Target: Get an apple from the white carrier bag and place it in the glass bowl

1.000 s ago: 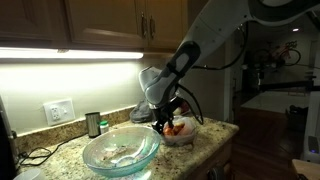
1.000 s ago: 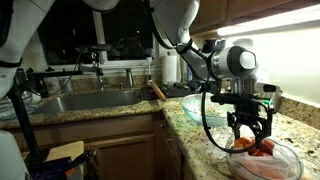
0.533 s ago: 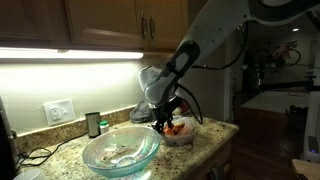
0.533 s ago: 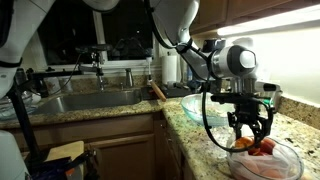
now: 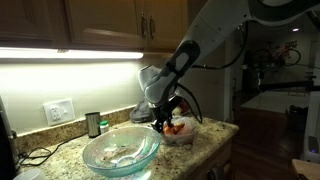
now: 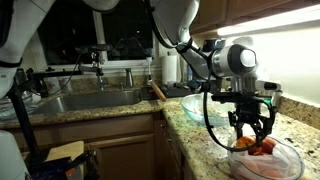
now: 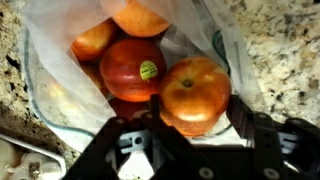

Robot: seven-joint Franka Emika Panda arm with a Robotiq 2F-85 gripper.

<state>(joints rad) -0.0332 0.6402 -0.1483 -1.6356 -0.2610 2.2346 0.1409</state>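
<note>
A white carrier bag (image 7: 50, 90) lies open on the granite counter, holding several red-orange apples. My gripper (image 7: 197, 110) reaches down into it, its jaws closed against both sides of the nearest apple (image 7: 195, 90). A redder apple with a sticker (image 7: 132, 68) lies beside it, and others lie behind. In both exterior views my gripper (image 5: 168, 122) (image 6: 250, 135) sits in the bag (image 5: 180, 132) (image 6: 268, 165). The glass bowl (image 5: 120, 150) (image 6: 198, 104) stands next to the bag and is empty.
A dark cup (image 5: 93, 124) and a wall outlet (image 5: 58, 111) are behind the bowl. A sink (image 6: 90, 100) lies further along the counter. The counter edge (image 5: 215, 150) runs close to the bag. Cabinets hang overhead.
</note>
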